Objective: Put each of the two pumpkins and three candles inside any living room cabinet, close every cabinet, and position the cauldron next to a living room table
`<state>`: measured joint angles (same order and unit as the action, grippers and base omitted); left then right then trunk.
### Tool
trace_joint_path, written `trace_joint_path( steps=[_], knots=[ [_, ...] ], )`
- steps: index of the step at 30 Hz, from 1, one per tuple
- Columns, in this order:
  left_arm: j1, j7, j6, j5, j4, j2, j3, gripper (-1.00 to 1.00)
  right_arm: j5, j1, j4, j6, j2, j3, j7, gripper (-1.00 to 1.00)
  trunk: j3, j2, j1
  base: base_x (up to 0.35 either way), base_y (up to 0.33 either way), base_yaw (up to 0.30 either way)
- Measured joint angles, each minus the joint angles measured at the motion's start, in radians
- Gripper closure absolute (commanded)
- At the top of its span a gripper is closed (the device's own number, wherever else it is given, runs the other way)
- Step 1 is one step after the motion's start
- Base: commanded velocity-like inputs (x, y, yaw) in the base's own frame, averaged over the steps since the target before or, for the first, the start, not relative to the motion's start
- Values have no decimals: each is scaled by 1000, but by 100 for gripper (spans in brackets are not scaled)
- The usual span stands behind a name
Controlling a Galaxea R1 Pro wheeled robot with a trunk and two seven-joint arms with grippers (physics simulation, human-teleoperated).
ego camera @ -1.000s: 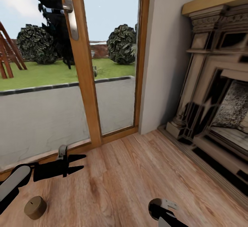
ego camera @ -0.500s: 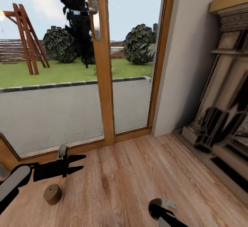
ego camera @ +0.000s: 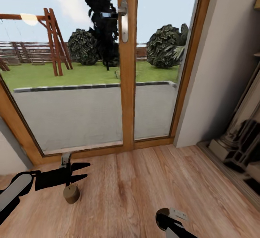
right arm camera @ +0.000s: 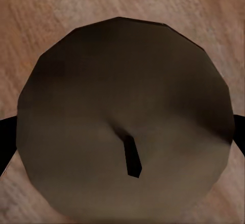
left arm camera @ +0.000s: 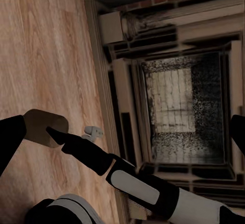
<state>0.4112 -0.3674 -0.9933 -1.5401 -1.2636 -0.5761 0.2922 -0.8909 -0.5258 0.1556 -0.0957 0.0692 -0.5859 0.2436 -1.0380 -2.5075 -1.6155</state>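
Swinging your view leftward over the last second has carried the floor candle from the frame's lower left corner to just under your left gripper, whose fingers are parted and empty. You hold a second candle clamped in the right gripper. The glass door now fills the view and the fireplace slides off, so no cabinet is in sight yet.

The floor was light wood with a smooth, slightly glossy grain. The door frame was warm varnished wood, and its handle looked like brushed metal. The candle had a matt, waxy brown surface. The left end effector was matt black.
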Motion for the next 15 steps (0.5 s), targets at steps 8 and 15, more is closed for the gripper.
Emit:
trace_joint_path(
  steps=[8, 15],
  knots=[
    [0, 0, 0, -1, 0, 0, 0, -100, 2, 0, 0, 0, 0, -1, 0, 100, 4, 0, 1, 0, 0, 289],
    [0, 0, 1, -1, 2, 1, 0, -100, 1, 0, 0, -1, 0, -1, 0, 100, 31, 2, 4, 0, 0, 249]
  ],
)
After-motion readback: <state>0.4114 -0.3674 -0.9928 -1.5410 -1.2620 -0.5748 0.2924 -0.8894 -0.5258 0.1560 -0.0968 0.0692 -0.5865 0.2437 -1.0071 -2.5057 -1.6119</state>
